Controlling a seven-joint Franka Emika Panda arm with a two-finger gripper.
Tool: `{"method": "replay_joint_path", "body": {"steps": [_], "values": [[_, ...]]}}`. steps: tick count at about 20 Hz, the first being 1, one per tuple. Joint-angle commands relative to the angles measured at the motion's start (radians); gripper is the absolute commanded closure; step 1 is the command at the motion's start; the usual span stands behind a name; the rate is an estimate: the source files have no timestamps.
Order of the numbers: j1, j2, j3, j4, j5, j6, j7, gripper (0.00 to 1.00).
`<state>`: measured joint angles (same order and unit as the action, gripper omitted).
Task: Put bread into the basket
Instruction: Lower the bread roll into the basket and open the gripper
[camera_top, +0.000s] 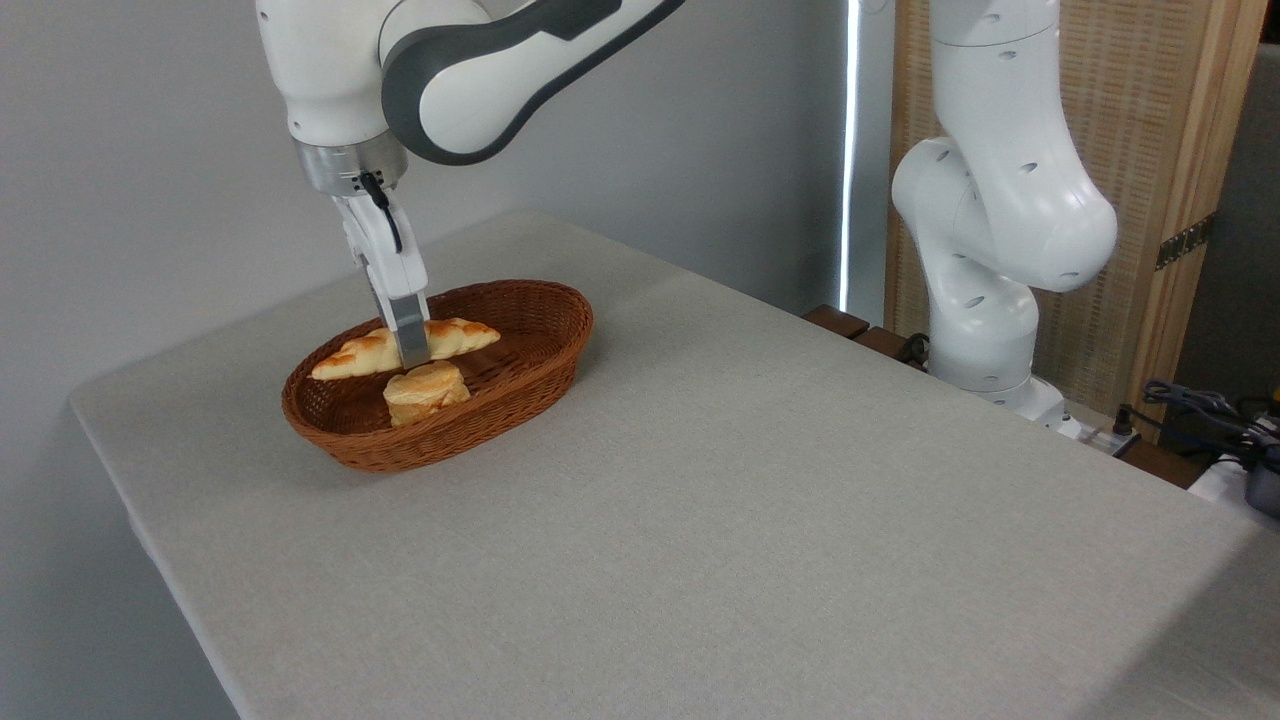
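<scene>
The reddish-brown wicker basket (520, 375) sits on the left part of the table. The bread (462, 336), a long golden braided loaf, lies lengthwise inside the basket's opening at about rim height. My gripper (411, 352) comes straight down onto the loaf's middle; its near finger (408, 325) covers the front of the loaf and the far finger is hidden behind it. The jaws are opening around the bread. Whether the loaf rests on the basket floor cannot be told.
A small squarish pale-tan bread piece (427, 390) lies in the basket just in front of the loaf. The grey table (760, 520) stretches to the right and front. The arm's white base (985, 330) stands at the back right, with cables (1200, 410) beside it.
</scene>
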<state>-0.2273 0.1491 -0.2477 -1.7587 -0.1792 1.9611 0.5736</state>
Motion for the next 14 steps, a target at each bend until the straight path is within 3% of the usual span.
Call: {"method": "replay_joint_path", "body": {"steps": [1,10,14], "values": [[-0.012,-0.002,0.004,0.005,-0.008,-0.013,-0.007,0.00],[0.000,-0.009,0.028,0.007,-0.006,-0.010,-0.008,0.00],[0.008,-0.022,0.139,0.041,0.013,-0.007,-0.003,0.00]]}}
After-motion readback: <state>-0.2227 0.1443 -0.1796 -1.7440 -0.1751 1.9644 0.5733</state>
